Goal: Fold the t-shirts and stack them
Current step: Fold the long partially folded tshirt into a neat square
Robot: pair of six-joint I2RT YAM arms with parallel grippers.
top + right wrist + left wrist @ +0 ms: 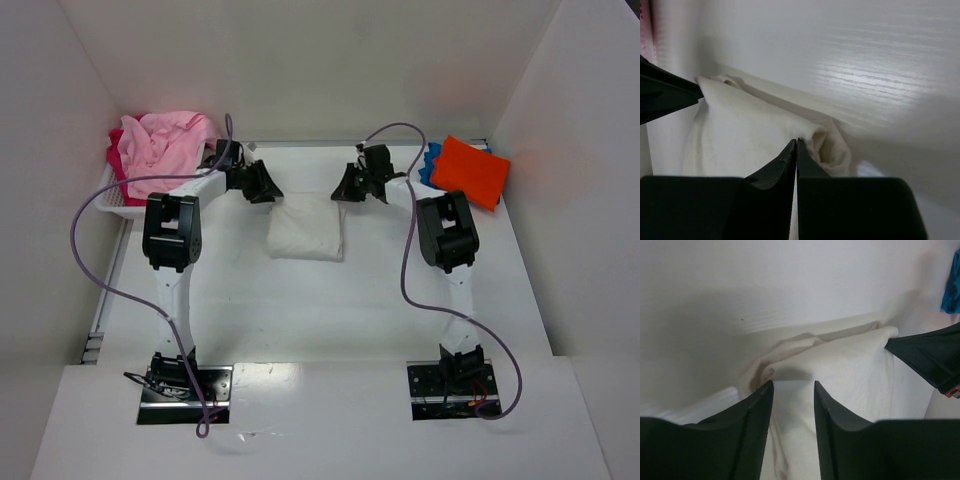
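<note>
Five t-shirts are in view, one of each colour. The cream-white t-shirt (307, 230) lies folded into a small pad in the middle of the table (330, 310), between the two arms. The light pink t-shirt (165, 140) is heaped over the red-magenta t-shirt (118, 165) in the single white basket (118, 208) at the far left corner. The orange t-shirt (470, 170) lies folded on the blue t-shirt (430, 165) at the far right corner.

The two grippers sit at the far edge of the cream pad, one at each far corner. The left gripper (793, 385) is released, its fingers apart with cream cloth showing through the gap. The right gripper (796, 142) is clenched, tips pressed together at the cloth's bunched corner. Whether a thin fold is nipped between them cannot be told from this angle.

White walls close in the left, far and right sides. Bare table stretches from the pad's near edge to the arm bases.
</note>
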